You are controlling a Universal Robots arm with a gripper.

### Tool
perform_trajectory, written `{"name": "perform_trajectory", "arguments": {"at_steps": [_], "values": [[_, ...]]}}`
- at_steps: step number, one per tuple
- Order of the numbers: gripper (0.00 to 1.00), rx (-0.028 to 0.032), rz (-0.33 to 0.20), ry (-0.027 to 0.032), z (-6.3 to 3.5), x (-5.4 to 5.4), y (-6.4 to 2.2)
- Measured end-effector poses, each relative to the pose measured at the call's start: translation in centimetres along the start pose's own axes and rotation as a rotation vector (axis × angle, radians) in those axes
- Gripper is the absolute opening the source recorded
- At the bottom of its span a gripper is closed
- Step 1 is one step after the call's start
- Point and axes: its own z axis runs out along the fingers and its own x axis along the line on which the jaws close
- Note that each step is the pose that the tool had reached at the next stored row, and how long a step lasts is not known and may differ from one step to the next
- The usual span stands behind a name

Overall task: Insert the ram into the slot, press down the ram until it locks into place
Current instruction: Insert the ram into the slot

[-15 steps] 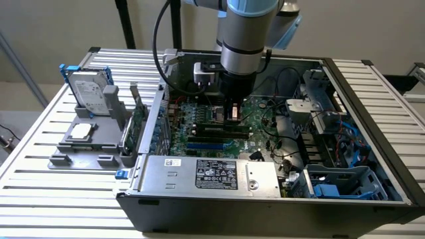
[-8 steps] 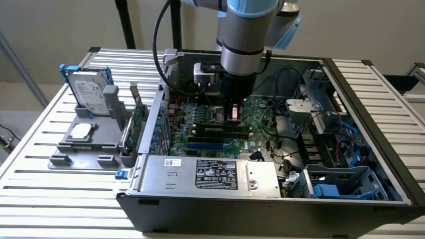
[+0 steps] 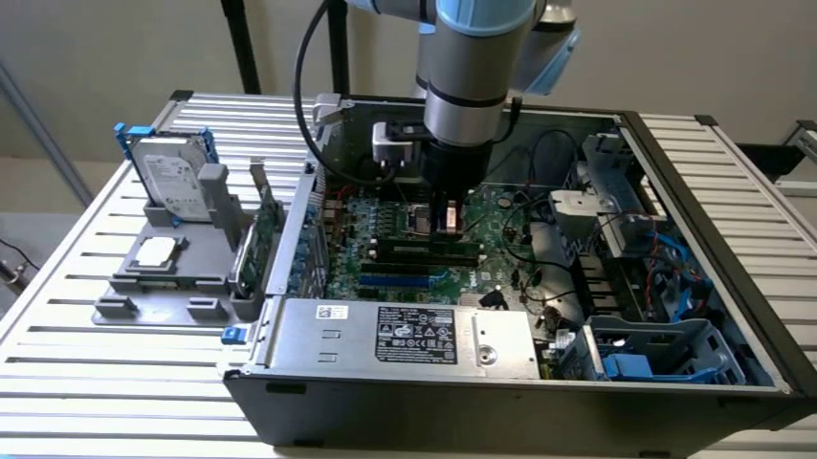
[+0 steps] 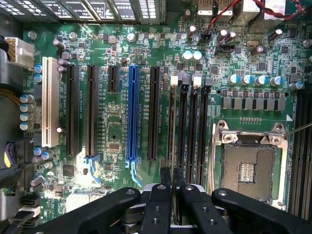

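**ENTRY: Tool on ram, at the memory sockets**

Tool: I am holding it narrow. Its fingers are drawn close on either side of the ram's upper edge, low inside the open computer case on the slatted surface.

Ram: a long, thin green stick, showing edge-on from the wrist. It is lying along the slot, the outermost of four parallel black sockets on the side away from the CPU socket. I cannot tell whether it is seated or only resting on top.

Slot: narrow black plastic with a pale clip at the far end. The near end is sitting under my fingers.

Hazards, as I am judging them:
- The stick is going in tilted if my grip is off its middle, leaving one clip unlatched.
- The notch is missing its key, so pressing is bending the stick or the motherboard.
- The fingers are slipping off the thin edge onto the neighbouring socket.
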Motion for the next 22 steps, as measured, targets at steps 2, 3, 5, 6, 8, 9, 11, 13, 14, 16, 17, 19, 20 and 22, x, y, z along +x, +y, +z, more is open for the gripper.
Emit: {"name": "perform_trajectory", "arguments": {"at_steps": [2, 3, 5, 6, 8, 9, 11, 13, 14, 16, 17, 19, 20, 22], "values": [[0.13, 0.0, 0.0, 0.0, 0.05, 0.0, 0.0], [0.13, 0.0, 0.0, 0.0, 0.07, 0.0, 0.0], [0.13, -0.0001, 0.0, 0.0, 0.11, 0.0, 0.0], [0.13, 0.0, -0.001, -0.0001, 0.13, 0.0, -0.01], [0.13, 0.0, -0.001, 0.0, 0.18, 0.0, -0.01], [0.13, 0.0, -0.001, -0.0001, 0.2, 0.0, -0.01], [0.13, 0.0001, -0.001, -0.0002, 0.26, -0.01, -0.01], [0.13, 0.0, -0.001, -0.0002, 0.32, -0.01, -0.01], [0.13, 0.0, -0.001, -0.0002, 0.35, -0.01, -0.01], [0.13, 0.0, -0.001, -0.0003, 0.42, -0.01, -0.01], [0.13, 0.0, -0.001, -0.0002, 0.45, -0.01, -0.01], [0.15, -0.0001, -0.001, 0.0, 0.48, -0.01, 0.0], [0.21, -0.0002, -0.001, -0.0001, 0.48, -0.01, 0.0], [0.28, 0.0, -0.001, -0.0017, 0.47, -0.01, 0.01]]}}
